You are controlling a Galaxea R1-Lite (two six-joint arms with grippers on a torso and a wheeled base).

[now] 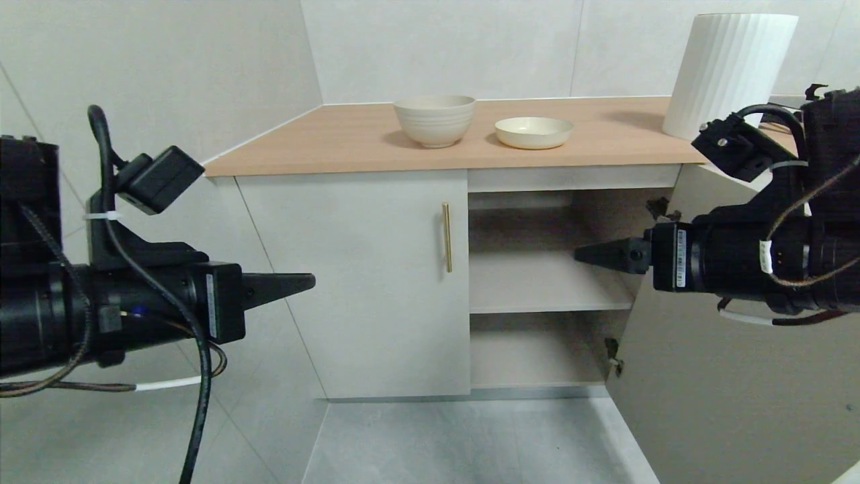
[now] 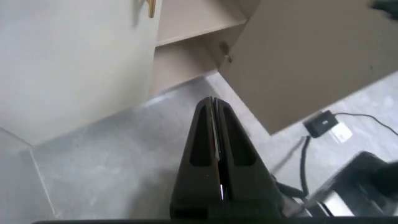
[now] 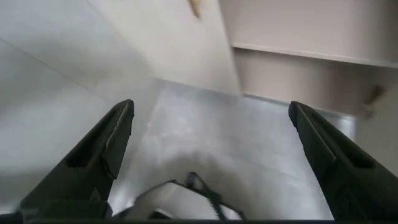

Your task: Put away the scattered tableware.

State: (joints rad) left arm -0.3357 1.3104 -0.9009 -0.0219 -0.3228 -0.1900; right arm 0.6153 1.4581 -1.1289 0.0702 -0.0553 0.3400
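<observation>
A ribbed cream bowl [image 1: 435,119] and a shallow cream dish [image 1: 534,132] stand side by side on the wooden countertop [image 1: 322,144]. Under them is a cabinet; its right door [image 1: 712,376] is swung open, showing two bare shelves [image 1: 537,286]. My left gripper [image 1: 306,281] hangs shut and empty in front of the closed left door [image 1: 363,282], well below the bowl. My right gripper [image 1: 583,255] sits at the mouth of the open compartment, above the middle shelf. In the right wrist view its fingers [image 3: 112,146] are spread wide apart, with nothing between them.
A tall white ribbed vase [image 1: 729,70] stands at the countertop's right end. The closed left door has a brass handle [image 1: 447,236]. Grey floor [image 1: 470,440] lies in front of the cabinet. A tiled wall [image 1: 134,87] closes in on the left.
</observation>
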